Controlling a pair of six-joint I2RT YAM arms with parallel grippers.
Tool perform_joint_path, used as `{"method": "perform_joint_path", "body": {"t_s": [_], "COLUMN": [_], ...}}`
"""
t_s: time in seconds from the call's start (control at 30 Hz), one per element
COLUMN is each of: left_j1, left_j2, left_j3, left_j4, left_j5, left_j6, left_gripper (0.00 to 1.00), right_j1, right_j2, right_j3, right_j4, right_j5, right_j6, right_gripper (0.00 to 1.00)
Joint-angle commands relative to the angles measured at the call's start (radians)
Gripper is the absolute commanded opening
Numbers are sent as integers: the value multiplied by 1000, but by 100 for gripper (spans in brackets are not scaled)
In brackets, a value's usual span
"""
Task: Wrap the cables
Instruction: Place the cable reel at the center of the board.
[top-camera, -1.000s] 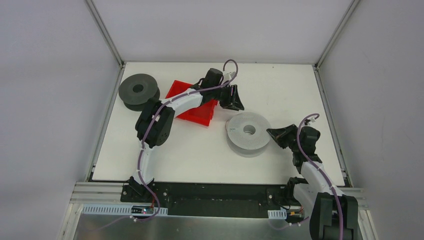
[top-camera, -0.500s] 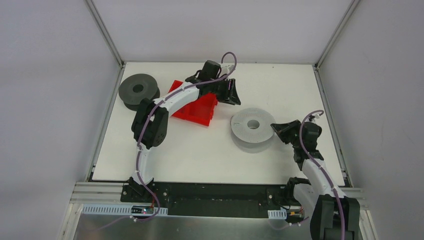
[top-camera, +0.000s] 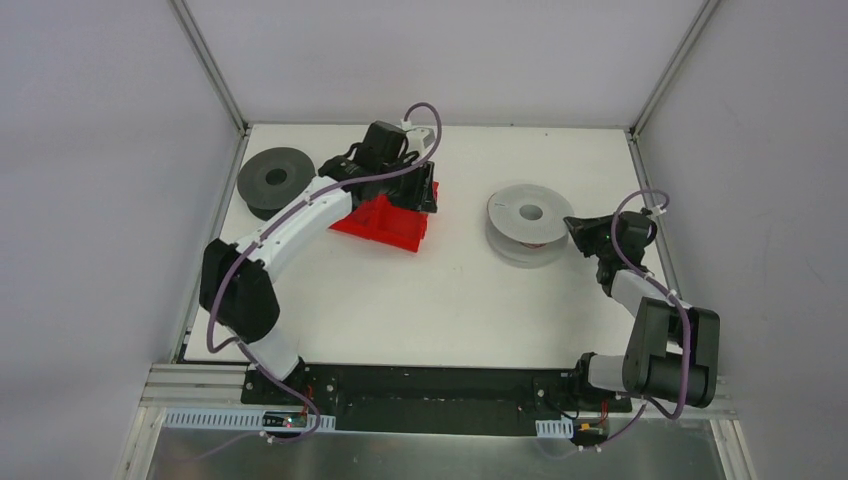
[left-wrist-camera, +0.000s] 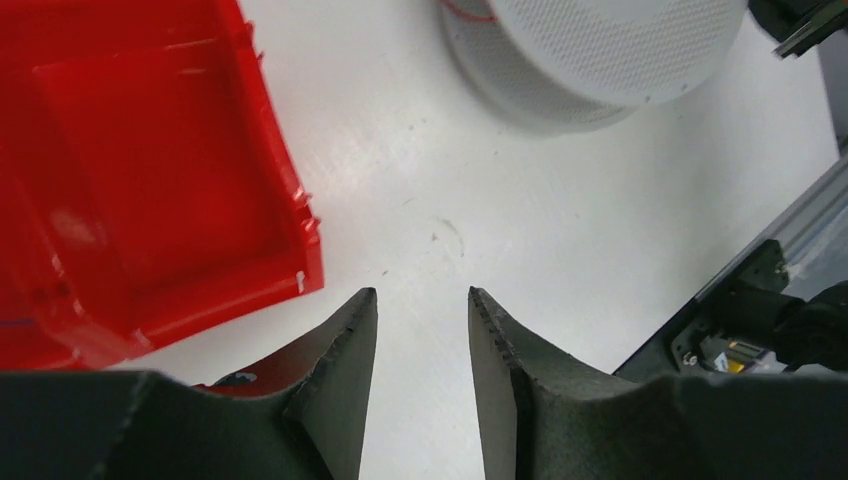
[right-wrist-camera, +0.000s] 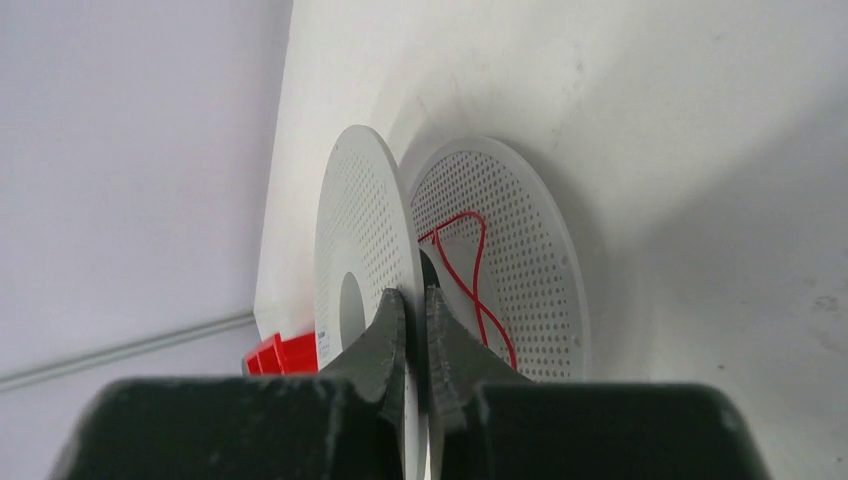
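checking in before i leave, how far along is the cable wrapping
Done: one red cable lies in loose loops between the flanges of the white spool. In hand: the right gripper pinches its upper flange; the left gripper hangs open beside the red bin. Left: winding it snug; no other cables show.

Two spools and a red bin (top-camera: 392, 228) on a white table (top-camera: 450, 300)
A dark grey spool (top-camera: 272, 180) lies flat near the table's far left corner. The red bin sits near it to the right, open side up, turned askew to the table's edges. A light grey spool (top-camera: 512, 212) with perforated flanges stands well apart on the right half. Grey walls (top-camera: 100, 200) enclose the table, and a black plate (top-camera: 440, 385) runs along its near edge.
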Motion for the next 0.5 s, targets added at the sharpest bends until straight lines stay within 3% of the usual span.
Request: {"method": "perform_joint_path", "body": {"t_s": [0.0,0.23,0.47], "left_j1": [15,15,16], "left_j2": [-142,-299,-371], "left_j3": [-116,-247,-298], "left_j4": [-61,-73,-80], "left_j5": [-129,-124,-167], "left_j6": [68,65,33], "left_gripper": [37,38,39], "right_j1": [-38,-19,-7], "right_j2": [24,6,-58], "right_j3": [-11,-99,-165], "right_j4": [12,66,16], "right_j5": [123,93,115], "right_j6": [35,19,-35], "right_gripper": [0,0,26]}}
